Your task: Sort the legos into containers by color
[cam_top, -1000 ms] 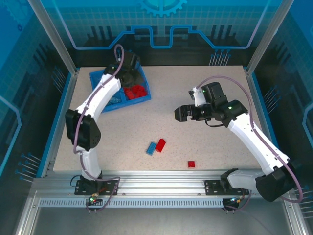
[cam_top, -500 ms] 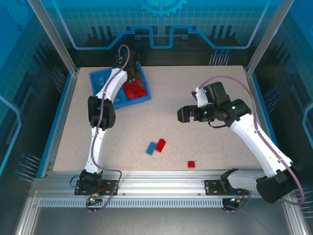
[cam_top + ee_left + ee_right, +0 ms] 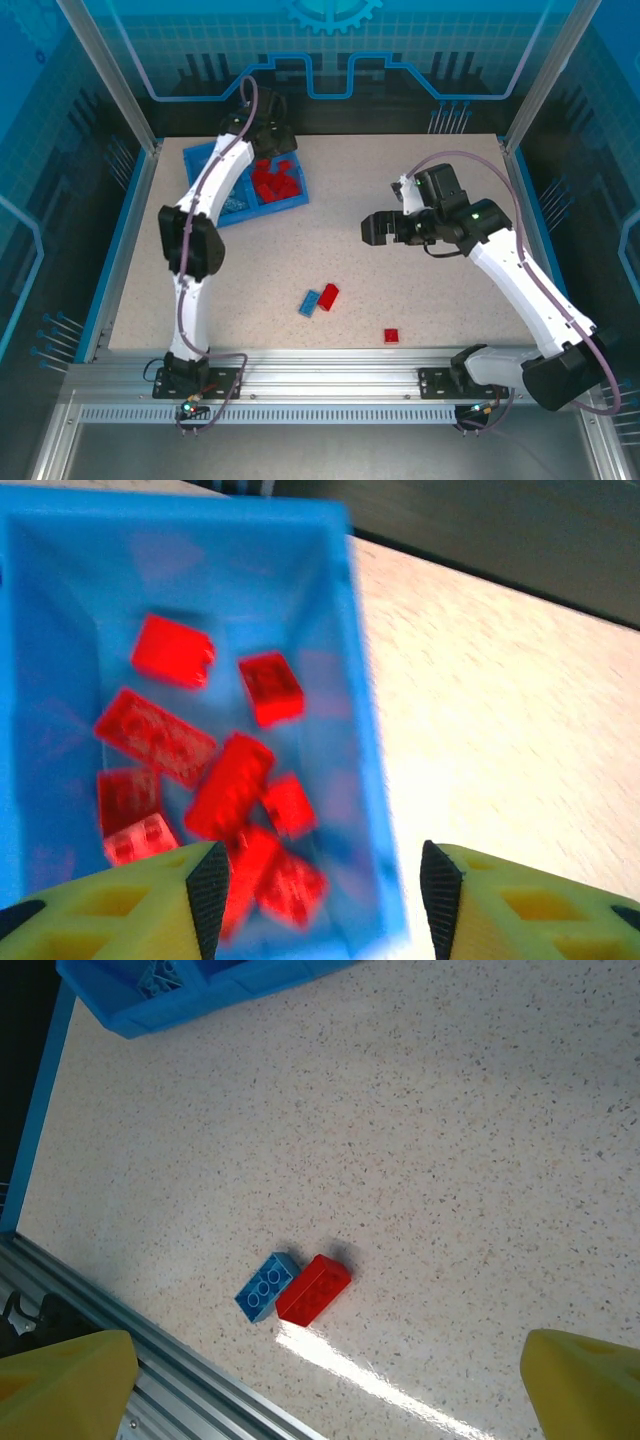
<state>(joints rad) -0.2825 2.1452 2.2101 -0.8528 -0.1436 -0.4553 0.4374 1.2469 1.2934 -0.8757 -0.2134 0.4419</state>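
Left gripper (image 3: 320,880) hung over the shallow blue plastic tray (image 3: 205,158) at 10 o'clock on the speckled table (image 3: 250,270). Its jaws were partly apart with nothing between them (wrist view was motion-blurred). A pile of small red plastic bricks (image 3: 230,780) sat in the tray's right compartment, light blue bricks (image 3: 236,203) in the left one. Right gripper (image 3: 372,230) was at 3 o'clock above bare table, jaws spread wide, empty. Loose at 6 o'clock: one light blue brick (image 3: 266,1286) touching one red brick (image 3: 314,1289), side by side. A second loose red brick (image 3: 391,336) lay at 5 o'clock near the front edge, apart from that pair
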